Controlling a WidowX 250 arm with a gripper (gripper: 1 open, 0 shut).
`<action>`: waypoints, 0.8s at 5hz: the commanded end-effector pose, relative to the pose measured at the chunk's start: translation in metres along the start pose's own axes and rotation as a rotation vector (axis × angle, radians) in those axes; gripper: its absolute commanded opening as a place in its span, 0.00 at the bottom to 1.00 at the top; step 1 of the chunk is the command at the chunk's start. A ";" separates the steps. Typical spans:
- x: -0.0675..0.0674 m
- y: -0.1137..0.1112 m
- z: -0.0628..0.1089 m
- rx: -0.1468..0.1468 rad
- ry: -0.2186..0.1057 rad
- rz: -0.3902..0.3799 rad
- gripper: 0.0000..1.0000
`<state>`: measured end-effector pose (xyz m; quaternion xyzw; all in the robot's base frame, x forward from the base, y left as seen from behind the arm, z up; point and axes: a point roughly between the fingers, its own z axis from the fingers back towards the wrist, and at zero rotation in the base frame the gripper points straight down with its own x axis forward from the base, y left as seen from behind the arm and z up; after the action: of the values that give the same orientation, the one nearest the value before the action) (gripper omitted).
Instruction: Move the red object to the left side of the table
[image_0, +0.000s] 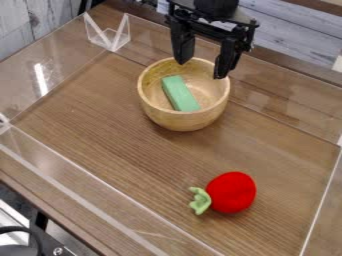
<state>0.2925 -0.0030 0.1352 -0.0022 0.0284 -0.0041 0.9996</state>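
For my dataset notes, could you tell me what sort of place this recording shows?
Probably a lab robot test bench: a wood-grain table fenced by low clear acrylic walls, an open gripper overhead, and toy props, a red object and a wooden bowl.

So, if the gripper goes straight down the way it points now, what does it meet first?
Most likely the wooden bowl: the open gripper hangs over its far rim, so it would meet that rim or the green block inside. Depth is unclear from this single view. The red object lies well off that line.

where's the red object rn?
The red object lies on the table at lower right, near the right wall, apart from the wooden bowl.
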 end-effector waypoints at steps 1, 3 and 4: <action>-0.006 -0.006 -0.012 -0.006 0.032 -0.073 1.00; -0.039 -0.059 -0.028 0.007 0.028 -0.484 1.00; -0.048 -0.084 -0.037 0.007 0.016 -0.671 1.00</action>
<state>0.2395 -0.0856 0.0877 -0.0073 0.0620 -0.3297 0.9420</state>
